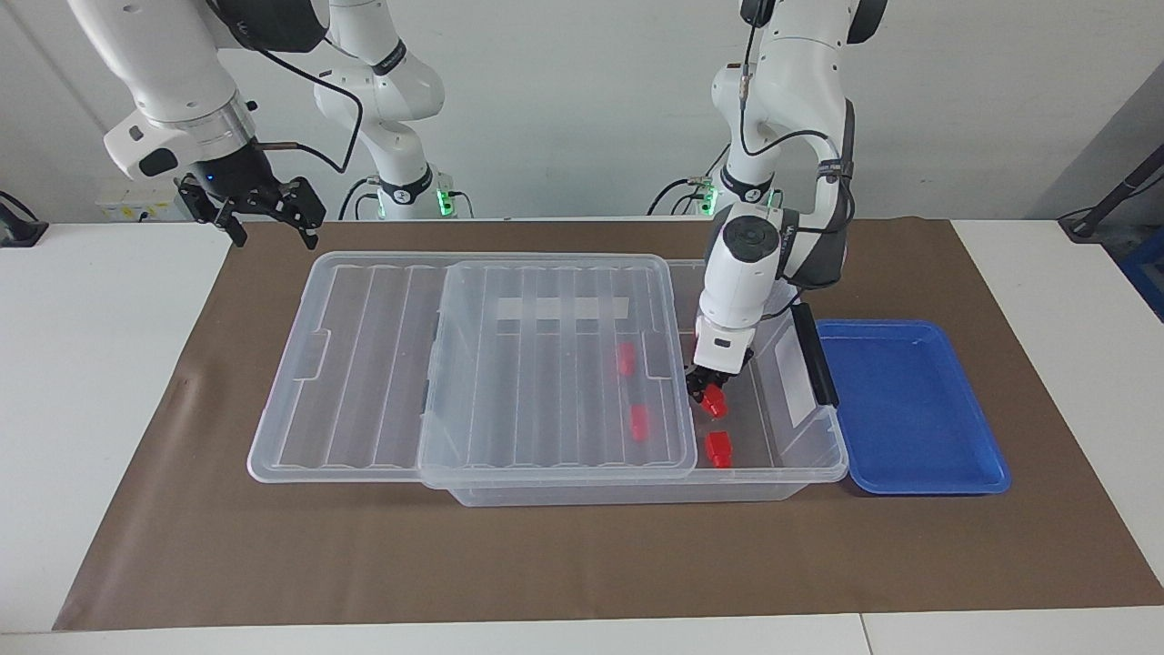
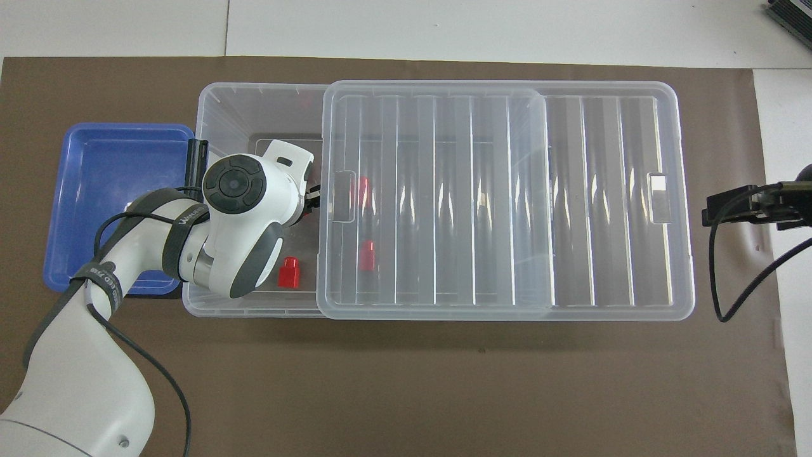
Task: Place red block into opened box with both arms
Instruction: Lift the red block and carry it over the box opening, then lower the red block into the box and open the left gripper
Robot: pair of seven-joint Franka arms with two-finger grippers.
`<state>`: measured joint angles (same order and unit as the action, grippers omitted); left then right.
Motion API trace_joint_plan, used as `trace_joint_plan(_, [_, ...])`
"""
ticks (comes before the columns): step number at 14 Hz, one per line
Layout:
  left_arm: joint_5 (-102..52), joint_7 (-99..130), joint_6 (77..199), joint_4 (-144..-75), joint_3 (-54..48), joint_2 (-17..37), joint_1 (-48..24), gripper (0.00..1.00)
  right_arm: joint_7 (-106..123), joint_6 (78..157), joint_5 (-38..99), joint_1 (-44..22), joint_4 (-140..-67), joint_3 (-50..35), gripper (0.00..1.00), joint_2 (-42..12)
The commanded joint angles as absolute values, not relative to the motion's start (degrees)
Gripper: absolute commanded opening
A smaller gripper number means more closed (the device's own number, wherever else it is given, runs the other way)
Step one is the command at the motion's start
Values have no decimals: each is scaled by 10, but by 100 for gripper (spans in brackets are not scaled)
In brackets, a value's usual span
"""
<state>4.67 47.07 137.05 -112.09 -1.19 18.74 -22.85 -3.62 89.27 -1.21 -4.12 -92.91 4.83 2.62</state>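
Note:
My left gripper (image 1: 707, 391) reaches down into the uncovered end of the clear box (image 1: 823, 471), shut on a small red block (image 1: 716, 405) just above the box floor, close to the edge of the lid (image 1: 546, 364). In the overhead view my left wrist covers that block. Another red block (image 1: 719, 448) (image 2: 290, 273) lies on the box floor farther from the robots. Two more (image 1: 626, 359) (image 1: 640, 423) show through the lid (image 2: 495, 190). My right gripper (image 1: 265, 215) (image 2: 729, 209) waits open in the air over the mat's edge at the right arm's end.
The ribbed lid lies slid toward the right arm's end, overhanging the box there. A shallow blue tray (image 1: 909, 409) (image 2: 108, 190) lies against the box's black handle (image 1: 814, 355) at the left arm's end. Brown mat (image 1: 582, 555) covers the table.

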Motion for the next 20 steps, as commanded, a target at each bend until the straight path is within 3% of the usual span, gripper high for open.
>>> trace_joint_plan(1, [62, 480, 1408, -1147, -3, 186, -233, 0, -40, 899, 4, -33, -926, 47, 100, 23])
trace_joint_plan(6, [62, 478, 1409, -1148, -2, 188, -232, 0, -41, 899, 4, -33, -926, 47, 100, 23])
trace_joint_plan(7, [62, 477, 1410, -1148, -2, 188, -232, 22, -41, 899, 4, -33, -926, 47, 100, 23])
trace_joint_plan(8, [62, 477, 1411, -1146, -1, 189, -232, 69, -40, 899, 4, -33, -927, 47, 100, 23])
trace_joint_plan(9, [62, 477, 1409, -1143, -1, 189, -231, 91, -41, 899, 4, -33, -927, 47, 100, 23])
trace_joint_plan(10, [62, 478, 1405, -1142, -1, 188, -232, 100, -41, 899, 4, -33, -927, 47, 100, 24])
trace_joint_plan(15, [62, 503, 1257, -1044, -1, 187, -240, 100, -40, 899, 4, -33, -927, 47, 100, 24])
trace_joint_plan(20, [61, 499, 1165, -1003, -1, 160, -237, 100, -41, 899, 4, -33, -927, 47, 100, 24])
